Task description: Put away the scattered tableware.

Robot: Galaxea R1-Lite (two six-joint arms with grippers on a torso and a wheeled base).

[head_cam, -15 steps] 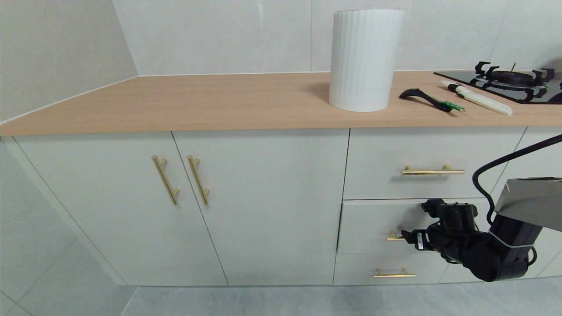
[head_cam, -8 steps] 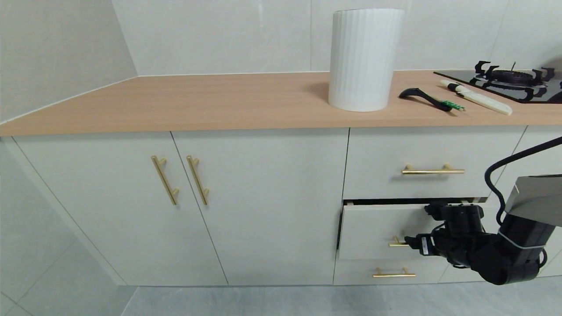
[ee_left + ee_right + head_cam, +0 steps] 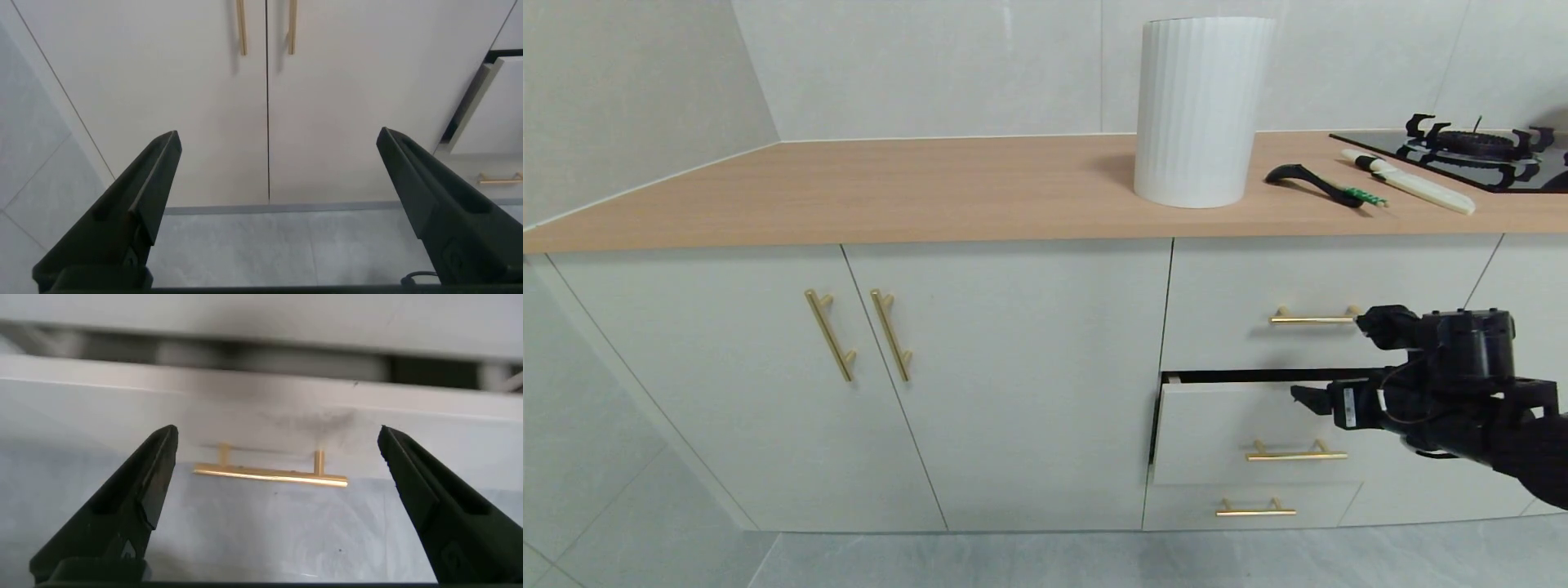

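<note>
On the wooden counter [image 3: 931, 192] lie a black utensil with a green end [image 3: 1319, 186] and a white knife [image 3: 1409, 181], to the right of a tall white ribbed container [image 3: 1196, 110]. Below them the middle drawer [image 3: 1225, 425] stands slightly pulled out, a dark gap above its front. My right gripper [image 3: 1339, 359] hangs open in front of the drawer's upper edge, above its gold handle [image 3: 1296, 453] and off it. The right wrist view shows that handle [image 3: 272, 472] between the open fingers [image 3: 122, 514]. My left gripper [image 3: 274, 204] is open, low, facing the cabinet doors [image 3: 267, 106].
A black gas hob [image 3: 1462, 147] occupies the counter's far right. Two cabinet doors with gold handles [image 3: 858, 335] fill the left; shut drawers sit above [image 3: 1327, 318] and below [image 3: 1255, 510] the pulled-out one. A grey tiled floor [image 3: 1013, 563] lies below.
The middle drawer has slid out a little with my right gripper on its handle. The gripper then left the handle, still open, and rose up and to the right.
</note>
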